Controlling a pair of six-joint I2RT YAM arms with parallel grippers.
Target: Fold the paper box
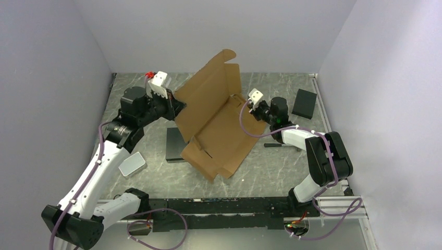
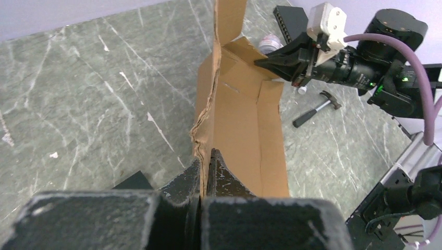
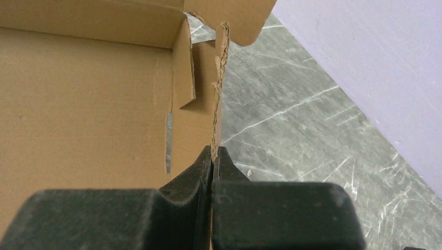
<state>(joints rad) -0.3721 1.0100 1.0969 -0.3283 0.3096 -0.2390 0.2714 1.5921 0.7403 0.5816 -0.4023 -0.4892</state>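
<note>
While the left claw (image 2: 205, 161) and right claw (image 3: 215, 153) each pinch an opposite edge of the paper box (image 1: 213, 122), it sits mid-way across the counter (image 1: 271, 172), far panel raised, flaps loose, so most folding seems left.

Middle of the counter (image 1: 172, 182) blocked; near strip open
The half-raised brown corrugated cardboard box (image 1: 219, 120) fills the centre, a flat black slab (image 1: 173, 146) tucked at its left, a grey rounded tin (image 1: 132, 164) beyond; bare marbled counter lies open along the near edge.
</note>
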